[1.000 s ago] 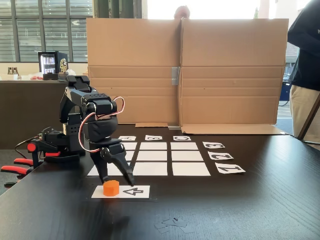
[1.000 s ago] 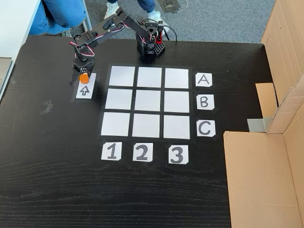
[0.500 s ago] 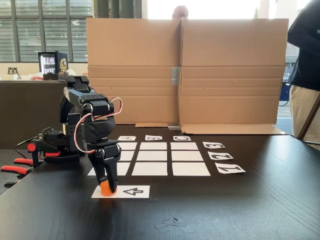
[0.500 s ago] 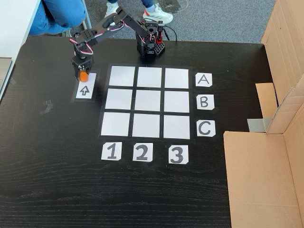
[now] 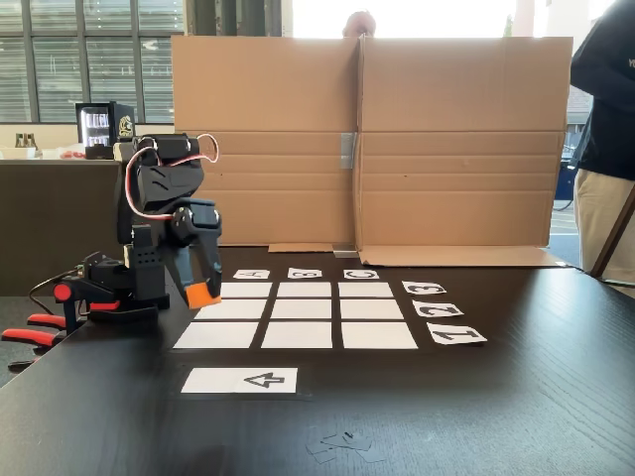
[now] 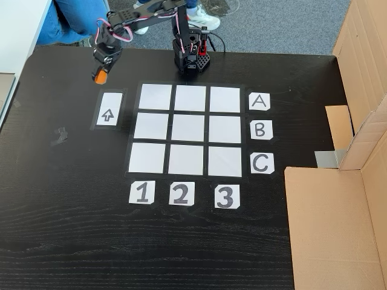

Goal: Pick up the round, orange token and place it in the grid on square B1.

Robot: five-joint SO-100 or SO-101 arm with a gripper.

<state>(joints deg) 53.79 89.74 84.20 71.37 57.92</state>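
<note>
My gripper (image 5: 203, 295) is shut on the orange token (image 5: 202, 294) and holds it in the air, left of the grid (image 5: 298, 310) and above the table. In a fixed view from above, the gripper (image 6: 99, 77) and the token (image 6: 100, 77) hang beyond the top end of the white arrow strip (image 6: 107, 109), left of the grid (image 6: 188, 130). Square B1 (image 6: 150, 126) is bare, in the middle row of the left column; seen from the side, square B1 (image 5: 299, 335) is the middle one of the nearest row. The arrow strip (image 5: 240, 380) has nothing on it.
A tall cardboard wall (image 5: 367, 139) stands behind the grid, and flattened cardboard (image 6: 329, 223) covers the table's right side. The arm's base (image 6: 191, 57) sits at the table's far edge with red clamps (image 5: 35, 329) beside it. A person (image 5: 605, 149) stands at the right.
The gripper closed on the token on the arrow strip, then lifted it up and back toward the arm's base. The strip is now bare.
</note>
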